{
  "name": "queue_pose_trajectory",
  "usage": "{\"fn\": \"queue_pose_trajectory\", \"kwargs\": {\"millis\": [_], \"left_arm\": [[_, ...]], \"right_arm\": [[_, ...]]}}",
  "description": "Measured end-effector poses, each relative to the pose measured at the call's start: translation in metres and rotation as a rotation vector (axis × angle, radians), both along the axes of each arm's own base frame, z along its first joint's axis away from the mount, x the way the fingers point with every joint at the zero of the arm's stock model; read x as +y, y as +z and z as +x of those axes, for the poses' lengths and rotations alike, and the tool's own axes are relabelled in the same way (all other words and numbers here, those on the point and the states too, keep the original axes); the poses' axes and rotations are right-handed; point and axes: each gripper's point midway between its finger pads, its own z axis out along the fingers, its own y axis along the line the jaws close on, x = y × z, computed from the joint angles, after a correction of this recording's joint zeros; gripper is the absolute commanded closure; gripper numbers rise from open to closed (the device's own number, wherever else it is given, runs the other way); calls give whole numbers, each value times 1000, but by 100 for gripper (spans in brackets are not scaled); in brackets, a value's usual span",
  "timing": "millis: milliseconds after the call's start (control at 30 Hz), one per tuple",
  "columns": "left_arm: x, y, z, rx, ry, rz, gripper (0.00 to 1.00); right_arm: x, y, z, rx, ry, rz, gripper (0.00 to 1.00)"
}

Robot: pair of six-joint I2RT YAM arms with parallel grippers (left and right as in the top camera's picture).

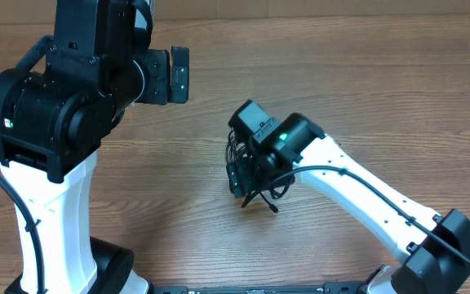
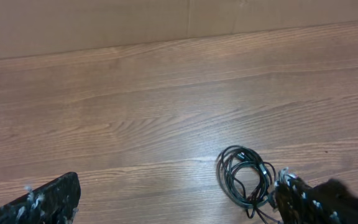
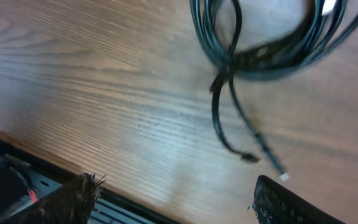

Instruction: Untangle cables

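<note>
While looking down past right claw, note it spread wide, pinching nothing. Find cables as a loose black coil lying flat on bench, just ahead of that claw, with two plug ends trailing back toward it, one pale-tipped. Record left claw likewise spread, empty, well apart from the coil.

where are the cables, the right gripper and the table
cables [image 3: 260, 61]: right wrist view, on the coiled bundle
right gripper [image 3: 176, 186]: right wrist view, midway between its fingertips
table [image 1: 365, 73]: overhead view, bare wood
</note>
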Motion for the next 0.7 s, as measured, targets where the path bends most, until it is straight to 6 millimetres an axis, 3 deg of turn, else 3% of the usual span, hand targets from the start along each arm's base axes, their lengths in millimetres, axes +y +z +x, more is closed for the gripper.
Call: {"fn": "queue_pose_trajectory", "kwargs": {"millis": [333, 400, 567, 700], "left_arm": [[0, 0, 0, 0, 0, 0, 0], [0, 0, 0, 0, 0, 0, 0], [0, 0, 0, 0, -1, 1, 0], [0, 0, 0, -1, -11, 10, 0]], "right_arm": [[49, -3, -61, 19, -68, -11, 22], [52, -4, -59, -17, -126, -26, 25], [68, -12, -33, -109, -210, 50, 26], [74, -38, -18, -162, -237, 99, 26]]}}
